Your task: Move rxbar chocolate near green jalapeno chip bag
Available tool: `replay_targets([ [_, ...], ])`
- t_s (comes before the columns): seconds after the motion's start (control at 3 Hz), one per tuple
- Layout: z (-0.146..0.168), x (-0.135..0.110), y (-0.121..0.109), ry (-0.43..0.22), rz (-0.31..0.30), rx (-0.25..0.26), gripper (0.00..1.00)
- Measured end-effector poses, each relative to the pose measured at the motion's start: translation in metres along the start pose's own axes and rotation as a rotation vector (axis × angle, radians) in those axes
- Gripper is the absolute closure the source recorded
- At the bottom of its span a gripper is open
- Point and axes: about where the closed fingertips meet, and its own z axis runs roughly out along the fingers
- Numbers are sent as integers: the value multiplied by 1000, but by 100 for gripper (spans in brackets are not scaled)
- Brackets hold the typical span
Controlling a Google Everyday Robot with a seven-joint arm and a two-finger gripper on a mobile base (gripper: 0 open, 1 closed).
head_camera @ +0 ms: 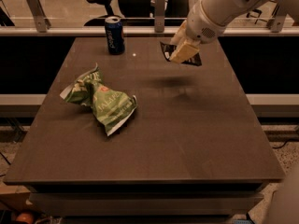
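My claw [180, 55] hangs above the far right part of the surface [187, 139], at about 1 o'clock from its centre. It is clenched on the rxbar chocolate [193, 59]. The black wrapper sticks out on both sides of my tan fingers [185, 49] and is tilted, clear of the tabletop. A soft shadow [172, 83] lies on the surface just below and toward the near edge of the bar.

The green jalapeno chip bag [100, 101] lies crumpled at about 9 o'clock from the centre, well apart from the bar. Its white-edged foil is twisted and its lettering faces up. From my claw the bag sits at roughly 8 o'clock, with brown surface between the two.

A blue soda can [114, 35] stands upright near the far edge at about 11 o'clock from the centre. It is at 9 o'clock from my claw and 12 o'clock from the bag, off the line between bar and bag.

My white arm [219, 8] comes in from the upper right corner. Behind the surface runs a pale rail [56, 31] with upright posts, and a dark office chair [100, 0] stands beyond it. A rounded white part of my body [286, 204] shows at the lower right corner.
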Motion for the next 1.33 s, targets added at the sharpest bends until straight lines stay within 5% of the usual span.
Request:
replay_targets([
  [0.33,12,0,28,-58,-49,42,100],
  [1.33,21,-15,31,-58,-73,16,100],
])
